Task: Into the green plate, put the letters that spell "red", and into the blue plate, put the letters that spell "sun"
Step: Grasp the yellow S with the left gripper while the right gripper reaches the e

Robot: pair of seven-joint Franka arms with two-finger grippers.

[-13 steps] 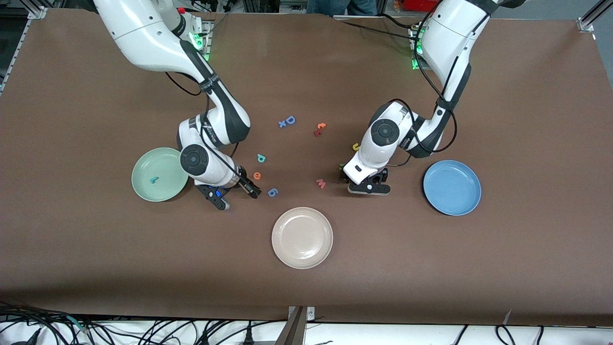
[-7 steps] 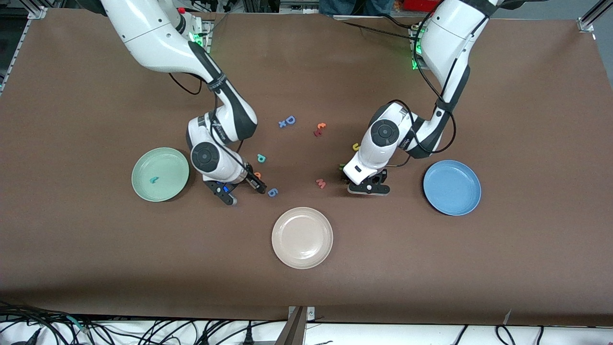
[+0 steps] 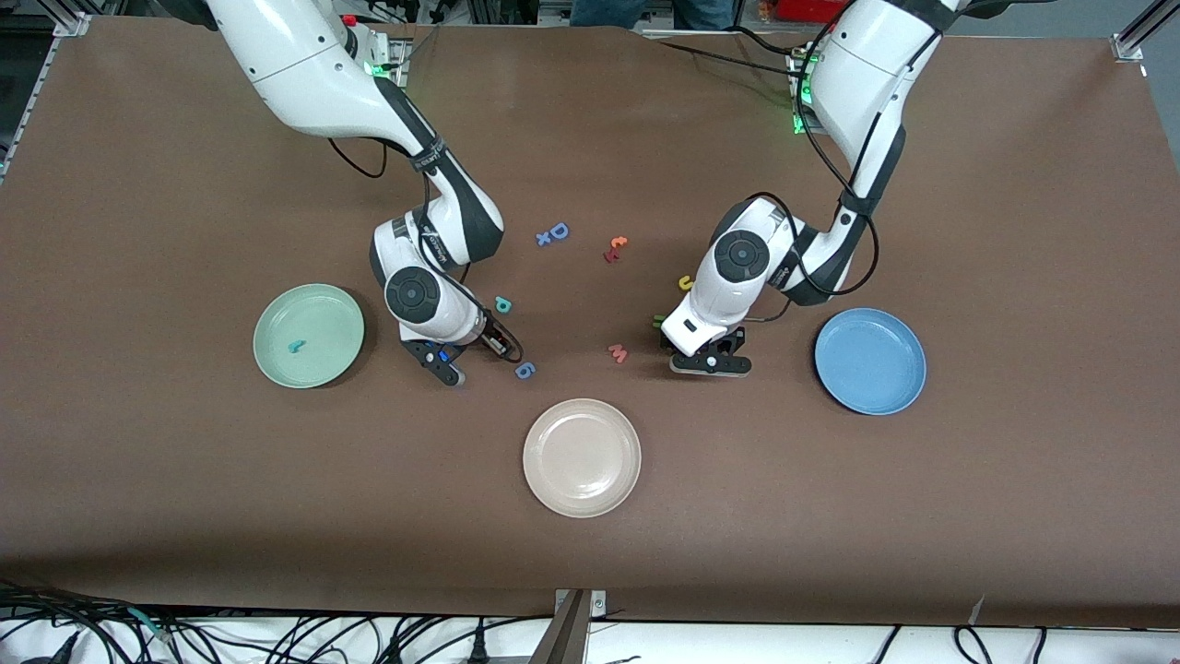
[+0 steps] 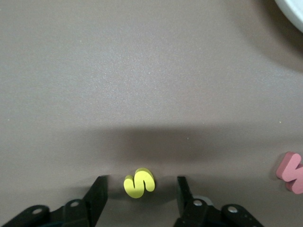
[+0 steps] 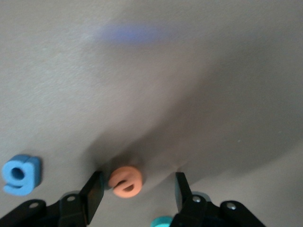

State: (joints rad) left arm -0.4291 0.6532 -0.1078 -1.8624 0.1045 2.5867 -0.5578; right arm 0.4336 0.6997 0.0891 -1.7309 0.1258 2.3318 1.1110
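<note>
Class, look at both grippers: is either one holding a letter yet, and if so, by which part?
Nothing is held. The left gripper has its fingers open either side of the yellow s; the right gripper brackets the orange e likewise, with gaps showing.

teal r (image 3: 296,347) in green plate (image 3: 277,358) — blue plate (image 3: 869,361) bare

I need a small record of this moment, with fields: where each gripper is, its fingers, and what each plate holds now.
left gripper: low at the table, fingers open on either side of the yellow s, not touching it
right gripper: low at the table, fingers open around the orange e
green plate: holds one teal letter
blue plate: no letters
beige-white plate: no letters
</note>
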